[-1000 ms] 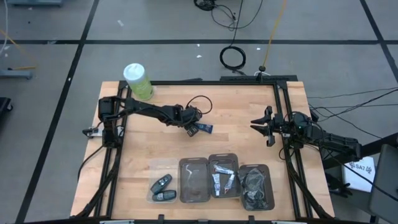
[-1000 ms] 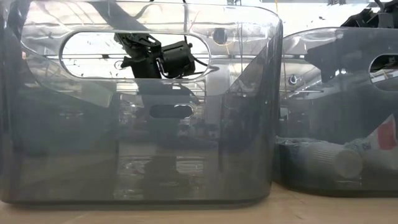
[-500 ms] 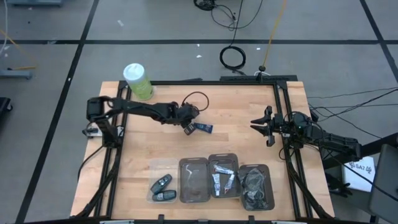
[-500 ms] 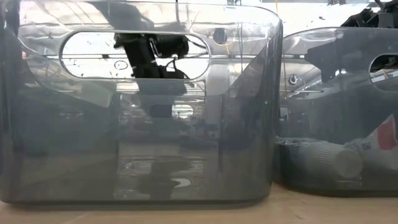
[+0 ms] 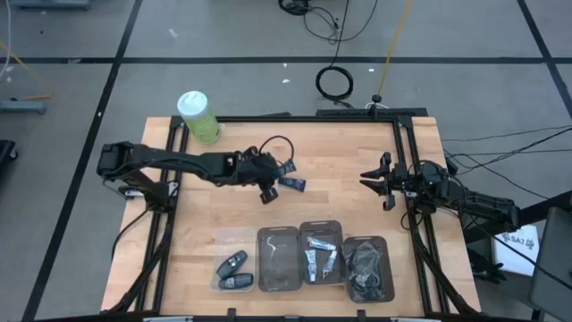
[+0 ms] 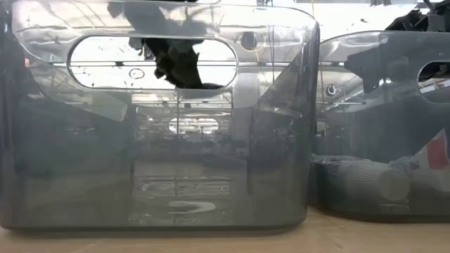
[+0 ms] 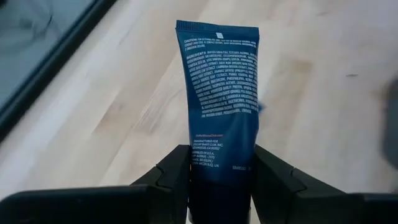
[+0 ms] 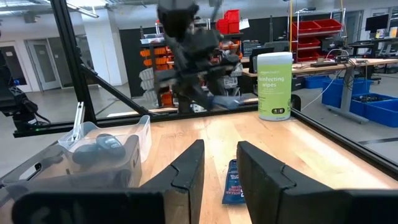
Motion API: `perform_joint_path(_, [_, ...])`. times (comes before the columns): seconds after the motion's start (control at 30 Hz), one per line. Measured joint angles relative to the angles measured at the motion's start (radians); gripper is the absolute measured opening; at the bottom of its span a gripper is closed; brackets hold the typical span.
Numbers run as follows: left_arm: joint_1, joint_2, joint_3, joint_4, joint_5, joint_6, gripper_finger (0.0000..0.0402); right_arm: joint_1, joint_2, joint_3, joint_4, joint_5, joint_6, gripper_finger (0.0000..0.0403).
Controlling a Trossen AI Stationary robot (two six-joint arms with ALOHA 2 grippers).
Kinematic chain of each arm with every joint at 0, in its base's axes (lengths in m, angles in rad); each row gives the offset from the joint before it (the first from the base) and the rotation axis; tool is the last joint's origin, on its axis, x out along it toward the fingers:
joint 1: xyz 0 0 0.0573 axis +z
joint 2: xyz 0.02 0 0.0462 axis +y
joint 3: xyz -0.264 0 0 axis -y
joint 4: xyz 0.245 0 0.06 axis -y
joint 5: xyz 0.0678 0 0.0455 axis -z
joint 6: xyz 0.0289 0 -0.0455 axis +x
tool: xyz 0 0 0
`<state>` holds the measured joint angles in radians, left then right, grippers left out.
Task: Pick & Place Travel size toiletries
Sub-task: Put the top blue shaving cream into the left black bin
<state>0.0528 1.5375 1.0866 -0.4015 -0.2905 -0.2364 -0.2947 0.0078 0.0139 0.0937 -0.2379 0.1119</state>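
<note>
Overhead, the wooden tabletop is carrying a row of four clear bins along its near edge, while a green wipes canister is standing at the far left corner. Reaching in from the left, the left arm is holding its left pincer above the middle of the board, its fingers pinching the cap end of a navy tube whose crimped end is pointing away from the wrist. Just to the right, a second navy tube is lying flat on the wood. More toiletries, white and silvery, are sitting in the third bin from the left, and two black toiletry bottles are resting in the leftmost one. Waiting by the right rail, the right pincer is hovering empty with its fingers standing a little apart.
</note>
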Motion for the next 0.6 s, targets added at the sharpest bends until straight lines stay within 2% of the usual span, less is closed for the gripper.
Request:
perform_joint_path(0.13, [-0.045,-0.003,0.002,0.059,0.01,0.068,0.0123,0.0,0.0,0.0,0.0,0.0,0.0,0.0084])
perform_joint_path(0.33, [-0.07,-0.003,-0.022,0.135,0.042,0.084,0.0111,0.0,0.0,0.0,0.0,0.0,0.0,0.0084])
perform_joint_path(0.47, [-0.081,-0.041,-0.101,0.277,0.093,0.09,0.0117,0.0,0.0,0.0,0.0,0.0,0.0,0.0084])
perform_joint_path(0.6, [-0.082,-0.099,-0.232,0.44,0.182,0.079,0.0111,0.0,0.002,0.0,-0.001,0.0,0.0,0.0084])
